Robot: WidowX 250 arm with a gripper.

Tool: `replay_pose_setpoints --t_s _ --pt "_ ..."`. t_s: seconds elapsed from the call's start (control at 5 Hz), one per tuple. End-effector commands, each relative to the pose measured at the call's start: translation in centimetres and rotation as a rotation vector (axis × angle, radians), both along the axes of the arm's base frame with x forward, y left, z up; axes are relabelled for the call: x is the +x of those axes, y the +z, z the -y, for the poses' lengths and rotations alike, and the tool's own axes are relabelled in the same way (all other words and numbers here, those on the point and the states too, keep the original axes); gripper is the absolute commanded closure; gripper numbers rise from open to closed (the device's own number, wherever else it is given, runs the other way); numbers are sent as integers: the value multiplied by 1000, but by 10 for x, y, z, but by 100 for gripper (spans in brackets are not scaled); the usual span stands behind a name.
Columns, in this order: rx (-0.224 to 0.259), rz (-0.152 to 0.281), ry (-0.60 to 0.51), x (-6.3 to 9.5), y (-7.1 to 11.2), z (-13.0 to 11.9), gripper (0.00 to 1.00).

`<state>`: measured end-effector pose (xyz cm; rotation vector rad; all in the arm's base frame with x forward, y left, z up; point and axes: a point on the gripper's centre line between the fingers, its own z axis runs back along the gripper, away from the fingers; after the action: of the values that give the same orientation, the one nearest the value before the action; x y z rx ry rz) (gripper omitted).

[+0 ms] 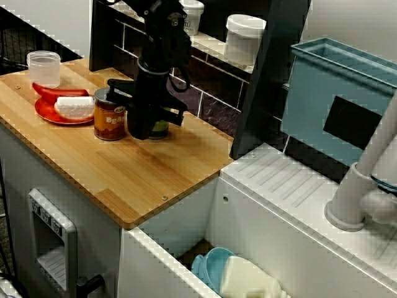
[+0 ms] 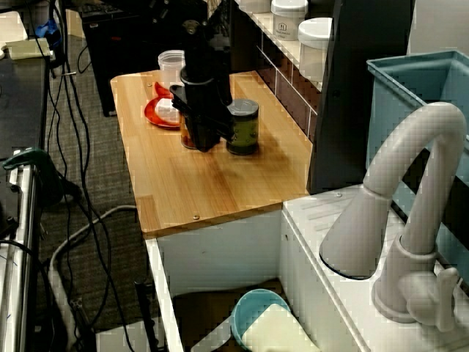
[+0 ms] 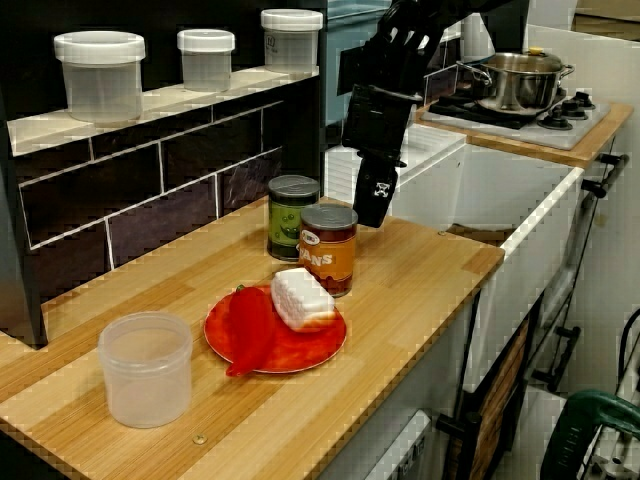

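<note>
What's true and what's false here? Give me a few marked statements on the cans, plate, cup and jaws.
1. The orange can and the green can stand upright on the counter. True.
2. The plate is empty. False: it holds a red pepper and a white block.
3. The cup lies on its side. False: it stands upright.
4. A pot sits on the stove. True.
5. The jaws grip the cup. False: they hang by the cans, away from the cup.
</note>
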<state>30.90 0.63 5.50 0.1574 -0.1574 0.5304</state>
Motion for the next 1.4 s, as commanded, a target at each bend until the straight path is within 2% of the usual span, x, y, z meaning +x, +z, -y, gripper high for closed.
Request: replay_pose_setpoints --t_s 0.0,0.2,0.4,1.2 --pt "6 73 16 -20 11 -28 100" --pt "11 80 17 -25 8 -35 100" --pt "14 81 28 -21 5 -42 100" --pt "40 112 68 30 4 -49 100"
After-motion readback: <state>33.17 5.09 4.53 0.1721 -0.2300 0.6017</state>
